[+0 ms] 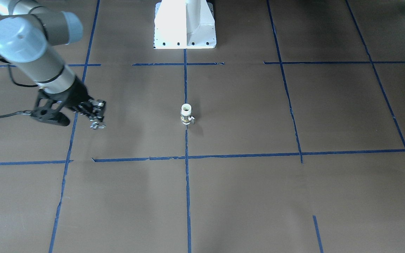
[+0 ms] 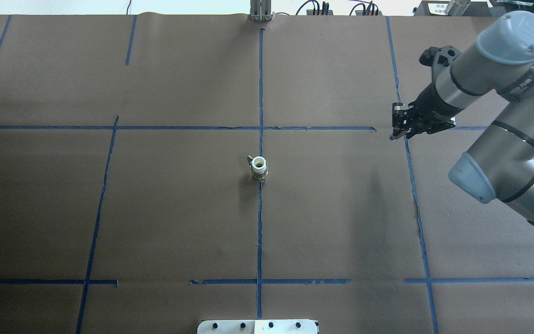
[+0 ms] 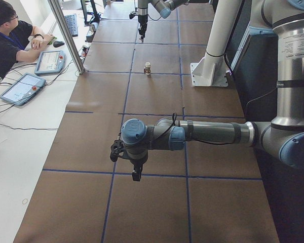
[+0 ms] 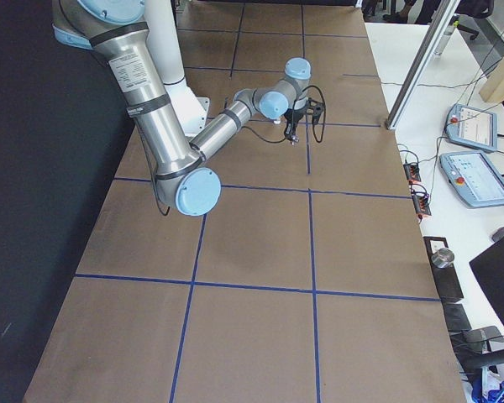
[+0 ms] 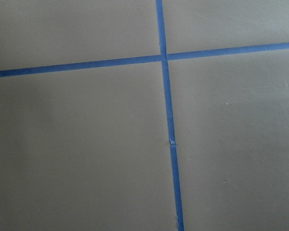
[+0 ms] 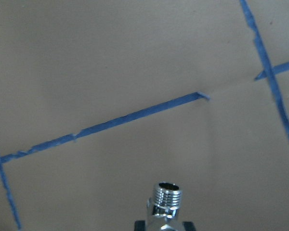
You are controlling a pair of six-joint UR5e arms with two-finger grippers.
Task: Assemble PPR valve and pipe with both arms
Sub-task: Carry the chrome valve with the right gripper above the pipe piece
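Note:
The PPR valve (image 1: 187, 114) stands upright on the centre tape line of the brown table, white end up, and also shows in the overhead view (image 2: 259, 168). My right gripper (image 1: 95, 114) hovers above the table to the robot's right of the valve, well apart from it, and is shut on the pipe (image 6: 167, 201), a chrome threaded fitting that sticks out from between its fingers. The right gripper also shows in the overhead view (image 2: 399, 124). My left gripper (image 3: 136, 173) shows only in the exterior left view, pointing down above the table far from the valve; I cannot tell whether it is open or shut.
The white pedestal base (image 1: 185, 24) stands at the robot's edge of the table. Blue tape lines (image 5: 168, 125) divide the brown surface. An operator (image 3: 7, 35) sits with tablets (image 3: 21, 87) at a side table beyond a metal post (image 3: 66, 35).

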